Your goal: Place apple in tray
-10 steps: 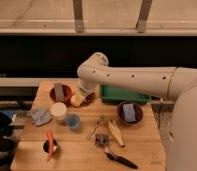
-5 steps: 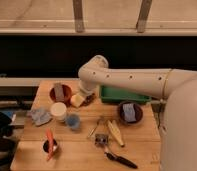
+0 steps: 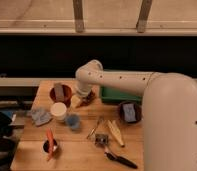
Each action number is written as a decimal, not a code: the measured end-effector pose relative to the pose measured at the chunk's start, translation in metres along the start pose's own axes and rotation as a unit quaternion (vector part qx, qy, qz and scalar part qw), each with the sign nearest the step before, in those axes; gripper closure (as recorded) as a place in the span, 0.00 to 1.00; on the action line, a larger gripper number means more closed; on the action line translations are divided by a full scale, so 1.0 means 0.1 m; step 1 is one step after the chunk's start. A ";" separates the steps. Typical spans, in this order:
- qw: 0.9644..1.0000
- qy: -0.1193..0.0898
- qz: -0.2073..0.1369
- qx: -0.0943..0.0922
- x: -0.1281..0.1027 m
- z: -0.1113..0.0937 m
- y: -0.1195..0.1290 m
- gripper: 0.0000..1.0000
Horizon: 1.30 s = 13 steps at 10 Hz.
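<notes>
The apple [image 3: 77, 102] shows as a small yellow-orange lump on the wooden table, between the left red-brown bowl and the green tray. My gripper [image 3: 84, 98] hangs down from the white arm's elbow [image 3: 92, 75], right at the apple's right side, low over the table. The arm hides most of the gripper, and I cannot tell whether it touches the apple. The green tray [image 3: 117, 95] lies just right of the gripper at the table's back; the arm covers its upper part.
A red-brown bowl [image 3: 59, 93] holding a grey item stands left of the apple. In front are a white cup [image 3: 58, 111], a blue cup [image 3: 73, 121] and a grey-blue cloth [image 3: 40, 116]. A second bowl [image 3: 129, 111], a carrot [image 3: 50, 141] and utensils [image 3: 114, 145] lie nearer.
The arm's elbow and gripper have sunk slightly toward the table by the apple. The objects have not moved.
</notes>
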 end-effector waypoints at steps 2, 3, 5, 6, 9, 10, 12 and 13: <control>1.000 0.001 -0.002 -0.020 -0.03 0.25 0.03 0.20; 1.000 0.000 -0.007 -0.030 -0.07 0.36 0.04 0.20; 0.999 0.001 -0.020 -0.040 -0.18 0.54 0.05 0.20; 0.999 0.007 -0.026 -0.043 -0.18 0.63 0.05 0.20; 0.998 0.026 -0.035 -0.042 -0.15 0.79 -0.05 0.21; 0.998 0.030 -0.041 -0.037 -0.14 0.81 -0.06 0.30; 0.998 0.031 -0.042 -0.029 -0.12 0.77 -0.08 0.48; 0.998 0.031 -0.043 -0.024 -0.11 0.74 -0.09 0.58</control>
